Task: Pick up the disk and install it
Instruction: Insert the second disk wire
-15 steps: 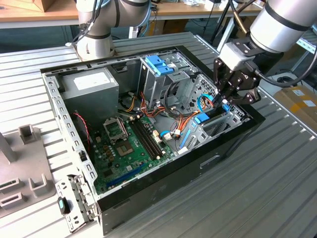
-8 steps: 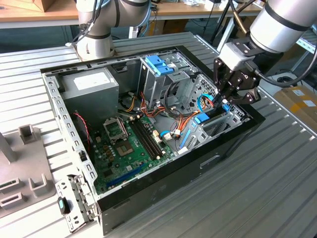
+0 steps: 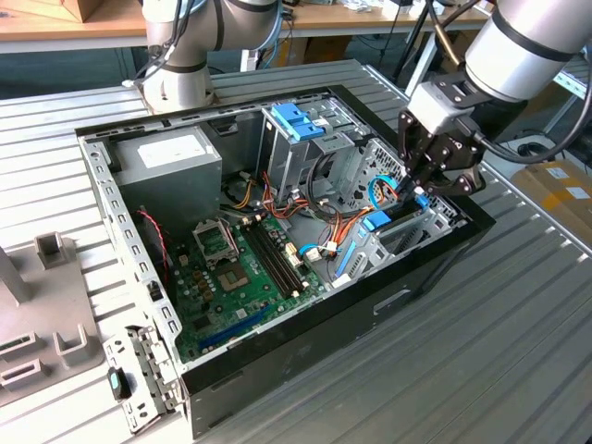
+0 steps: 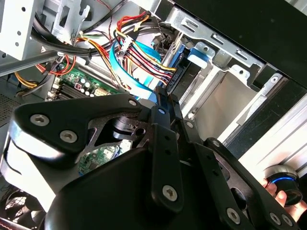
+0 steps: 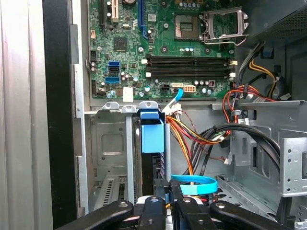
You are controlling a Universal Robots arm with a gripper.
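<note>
The disk (image 5: 153, 136) stands on edge in the narrow metal bay at the corner of the open computer case (image 3: 324, 314), its bright blue carrier rail facing up. In the exterior view the disk (image 3: 377, 220) sits low in that bay on the view's right, and the second wrist view shows the disk (image 4: 178, 62) beside the cables. My gripper (image 3: 413, 191) reaches down into the bay from above. Its black fingers (image 5: 157, 203) are closed on the dark near end of the disk. The gripper (image 4: 163, 93) narrows to a point at the disk's edge.
A green motherboard (image 3: 231, 268) fills the case floor, with a grey power-supply box (image 3: 166, 162) and a drive cage with a blue latch (image 3: 296, 120) behind. Coloured cables (image 5: 201, 139) and a blue flat cable (image 5: 194, 184) crowd the bay. A person's fingers (image 4: 283, 194) rest outside the case.
</note>
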